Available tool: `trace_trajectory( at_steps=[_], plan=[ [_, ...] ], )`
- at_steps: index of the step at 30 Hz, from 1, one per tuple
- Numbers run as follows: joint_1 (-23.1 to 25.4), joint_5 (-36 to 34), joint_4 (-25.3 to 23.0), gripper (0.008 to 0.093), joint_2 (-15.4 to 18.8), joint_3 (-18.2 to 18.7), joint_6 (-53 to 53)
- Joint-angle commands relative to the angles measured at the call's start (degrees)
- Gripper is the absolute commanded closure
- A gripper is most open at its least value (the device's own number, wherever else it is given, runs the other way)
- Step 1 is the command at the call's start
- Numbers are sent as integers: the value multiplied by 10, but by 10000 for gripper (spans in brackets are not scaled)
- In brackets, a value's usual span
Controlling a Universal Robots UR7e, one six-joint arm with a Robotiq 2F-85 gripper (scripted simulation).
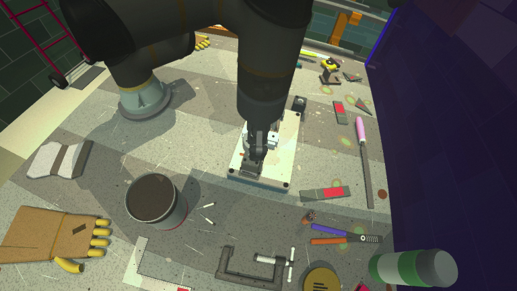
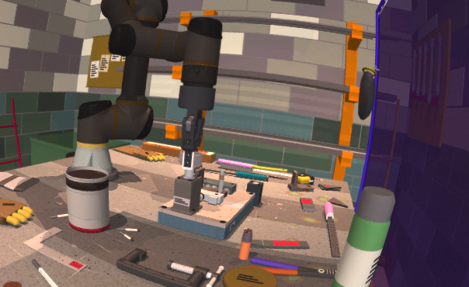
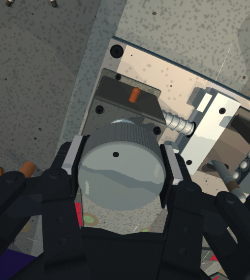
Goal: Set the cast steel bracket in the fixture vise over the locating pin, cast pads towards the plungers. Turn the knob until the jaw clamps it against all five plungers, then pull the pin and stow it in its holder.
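The knurled grey knob [image 3: 120, 162] sits on top of the dark screw block [image 2: 188, 194] at the near end of the fixture plate [image 1: 263, 158], and it is gripped by my closed gripper [image 3: 120, 167], which comes straight down on it. A threaded screw [image 3: 178, 124] runs from the block to the pale moving jaw [image 3: 209, 130]. Beyond the jaw lies the brownish bracket [image 3: 227, 154], with a row of ball plungers [image 3: 244, 164] on its far side. The locating pin [image 2: 221, 181] stands upright by the bracket. A black pin holder [image 2: 255, 190] stands at the plate's far corner.
A grey can [image 2: 87, 198] stands left of the fixture. A C-clamp [image 1: 253, 269], pliers [image 1: 343, 236] and a file [image 1: 364, 158] lie in front and to the right. A green-banded bottle [image 2: 365, 240] stands near the front right. Gloves lie at the left edge.
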Motion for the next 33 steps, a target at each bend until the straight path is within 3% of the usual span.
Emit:
trace_trajectory(
  at_steps=[1,33],
  plan=[
    [0,0,0,879,0,0,0],
    [0,0,0,239,0,0,0]
  ],
)
